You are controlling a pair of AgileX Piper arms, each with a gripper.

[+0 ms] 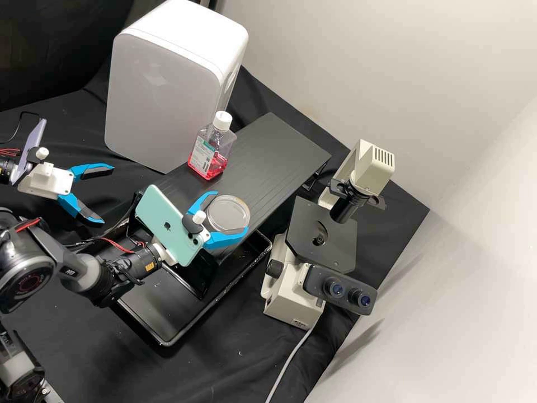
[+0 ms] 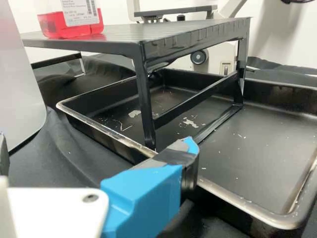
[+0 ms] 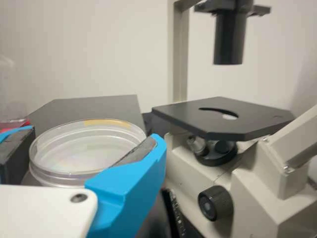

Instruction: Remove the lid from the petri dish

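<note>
Held by the right gripper at the near end of the black ribbed shelf [image 1: 282, 154], close to its near corner, the petri dish [image 1: 226, 217] faces straight up with its clear lid [image 1: 225, 209] on. Being round, it has no long axis to speak of. The right gripper [image 1: 230, 212] is at the dish from the shelf's near edge, its two blue fingers spread to the dish's width, one on each side of the wall. In the right wrist view the pads seem to touch the rim, though I cannot tell whether they bear on the lid or on the base below. The left gripper [image 1: 106, 193] hangs over the bench [image 1: 251, 358] off the shelf's left corner, well apart from the dish, fingers wide open and holding nothing. A flask [image 1: 210, 148] of red liquid stands upright at the shelf's left edge, beside a white box [image 1: 168, 84]. The shelf stands in a shallow black tray [image 1: 151, 305], and a microscope [image 1: 319, 252] is just past its right edge.
</note>
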